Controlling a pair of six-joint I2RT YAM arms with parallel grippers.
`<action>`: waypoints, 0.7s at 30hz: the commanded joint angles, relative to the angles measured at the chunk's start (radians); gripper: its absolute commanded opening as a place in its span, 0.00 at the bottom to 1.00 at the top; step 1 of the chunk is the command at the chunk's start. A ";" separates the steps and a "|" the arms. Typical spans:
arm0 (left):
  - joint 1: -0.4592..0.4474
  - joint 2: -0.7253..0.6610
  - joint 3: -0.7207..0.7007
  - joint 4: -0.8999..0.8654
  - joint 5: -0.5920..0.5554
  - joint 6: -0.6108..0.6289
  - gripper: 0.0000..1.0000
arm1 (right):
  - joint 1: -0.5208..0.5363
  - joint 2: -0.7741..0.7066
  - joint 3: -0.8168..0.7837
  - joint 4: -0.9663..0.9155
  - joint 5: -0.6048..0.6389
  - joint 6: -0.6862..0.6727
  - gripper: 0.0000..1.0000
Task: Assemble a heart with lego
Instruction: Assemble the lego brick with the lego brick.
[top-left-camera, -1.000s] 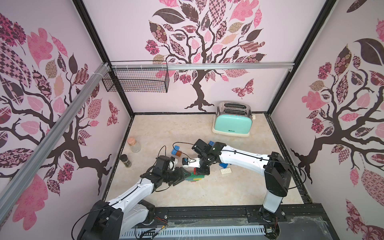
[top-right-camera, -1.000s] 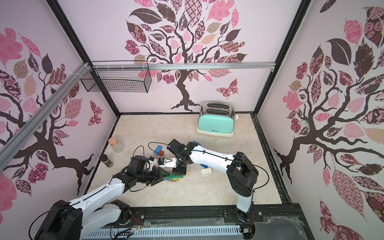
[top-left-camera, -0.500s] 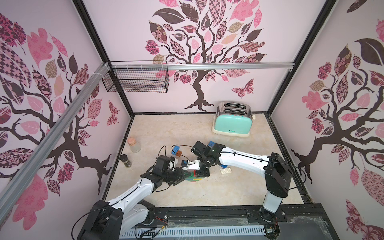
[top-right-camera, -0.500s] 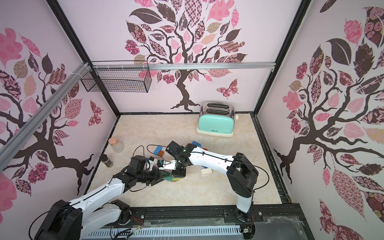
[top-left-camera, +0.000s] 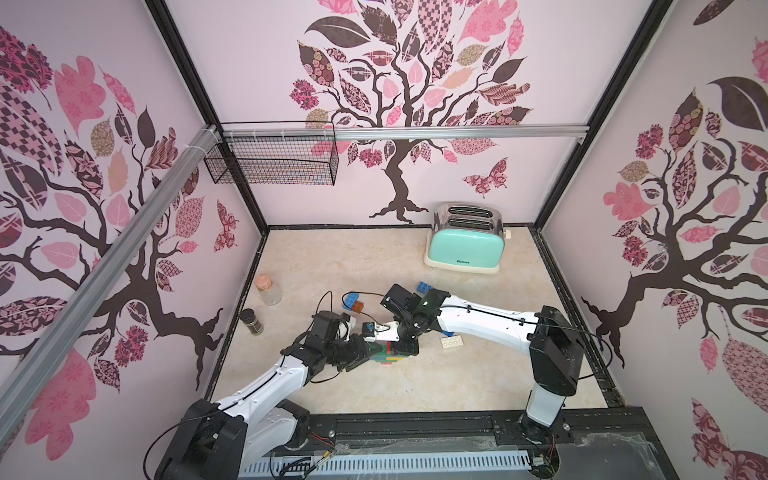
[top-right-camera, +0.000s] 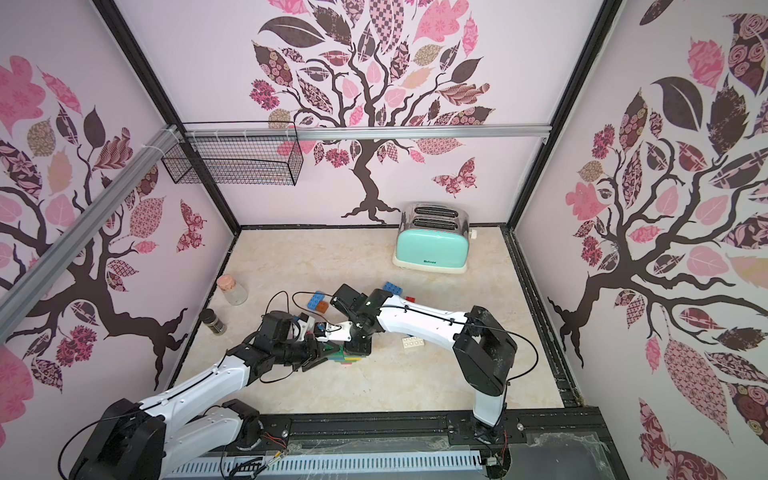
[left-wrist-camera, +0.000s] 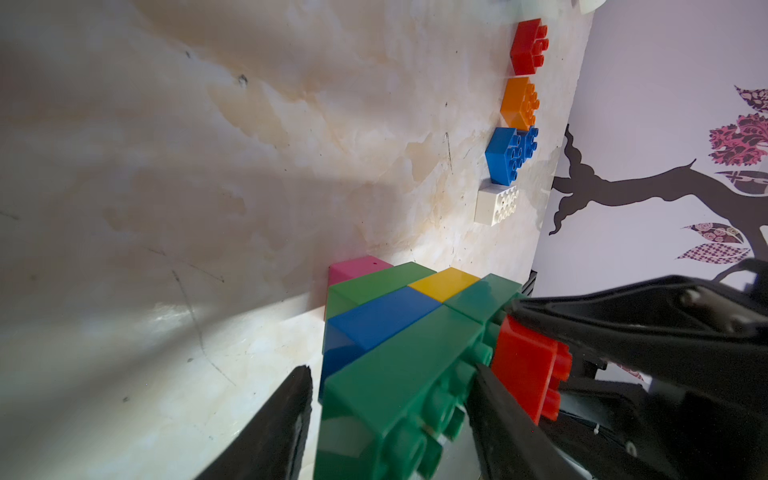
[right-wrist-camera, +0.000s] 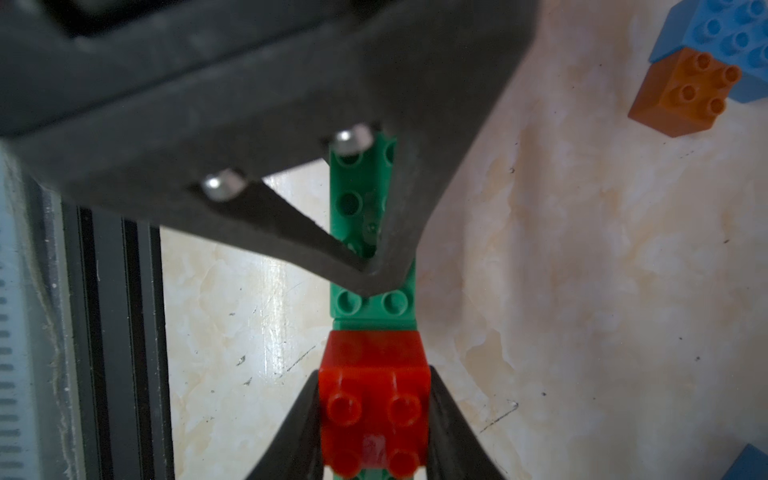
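Your right gripper (right-wrist-camera: 372, 415) clamps the red four-stud brick (right-wrist-camera: 374, 365) against the long green brick (left-wrist-camera: 395, 357); your left gripper (left-wrist-camera: 390, 407) straddles that brick, but you cannot tell whether it squeezes

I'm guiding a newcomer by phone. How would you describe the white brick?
Find the mint toaster at the back, then come forward to the right arm. Just in front of it lies the white brick, studs up, the only white one.

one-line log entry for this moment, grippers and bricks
left gripper: shut on green brick | right gripper: shut on red brick, set on green brick's studs | loose: white brick
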 joint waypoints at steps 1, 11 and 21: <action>0.001 0.010 -0.004 -0.009 -0.024 -0.001 0.62 | 0.010 0.073 -0.026 -0.048 0.045 0.018 0.32; 0.001 -0.033 -0.026 -0.008 -0.038 -0.045 0.63 | 0.018 0.153 -0.026 -0.087 0.113 0.052 0.32; 0.069 -0.140 -0.052 -0.046 -0.047 -0.097 0.66 | 0.021 0.180 -0.023 -0.091 0.146 0.081 0.32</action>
